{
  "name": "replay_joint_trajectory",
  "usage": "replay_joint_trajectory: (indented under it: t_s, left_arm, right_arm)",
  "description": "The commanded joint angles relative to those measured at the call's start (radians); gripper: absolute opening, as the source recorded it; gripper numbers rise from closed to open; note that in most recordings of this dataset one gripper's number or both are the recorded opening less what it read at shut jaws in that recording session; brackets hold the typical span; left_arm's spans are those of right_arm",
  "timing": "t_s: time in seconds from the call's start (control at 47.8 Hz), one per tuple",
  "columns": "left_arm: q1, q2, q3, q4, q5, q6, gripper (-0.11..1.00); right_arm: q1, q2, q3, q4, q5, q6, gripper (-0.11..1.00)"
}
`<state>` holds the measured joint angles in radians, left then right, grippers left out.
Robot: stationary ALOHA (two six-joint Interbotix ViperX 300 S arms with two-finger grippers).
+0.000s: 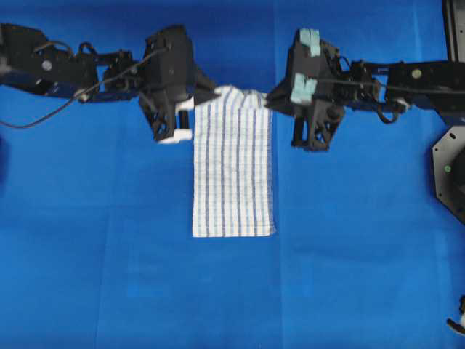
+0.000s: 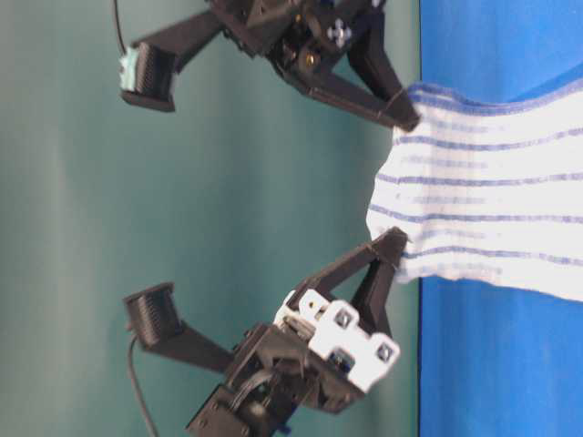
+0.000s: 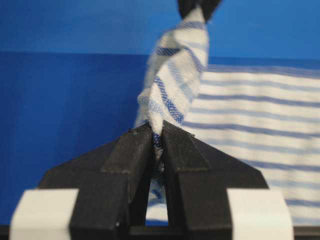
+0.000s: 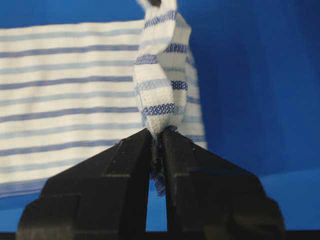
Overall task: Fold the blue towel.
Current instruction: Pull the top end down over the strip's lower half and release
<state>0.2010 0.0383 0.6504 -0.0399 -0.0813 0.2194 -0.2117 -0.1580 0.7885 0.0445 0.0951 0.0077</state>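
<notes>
You have the towel (image 1: pixel 234 163) pinched at both top corners: the left gripper (image 3: pixel 156 137) is clamped on one corner, the right gripper (image 4: pixel 156 134) on the other, each with a thin wad of cloth between nearly closed jaws. The top edge is lifted while the lower end lies flat near the middle of the blue table cover (image 1: pixel 87 276). Expect it to be light, limp and likely to sag between the grips, so keep hold at the very corners and keep that edge taut.
</notes>
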Motion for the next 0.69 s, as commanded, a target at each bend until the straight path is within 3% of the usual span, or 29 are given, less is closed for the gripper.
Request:
replay_joint_trajectory:
  t_s: [0.0,0.439,0.669]
  left_arm:
    - [-0.048,-0.038,0.003,-0.002,0.002,-0.014,0.03]
    - [-0.256,-0.032,0.040,-0.005,-0.006,-0.126,0.03]
    - [-0.333,-0.014,0.041,-0.005,-0.023,-0.150,0.03]
  right_arm:
    - [0.040,-0.034,0.006,0.003,-0.002,0.020,0.13]
    - [0.249,-0.032,0.028,0.003,-0.006,0.156,0.13]
    - [0.301,0.012,0.023,0.003,-0.021,0.199,0.13]
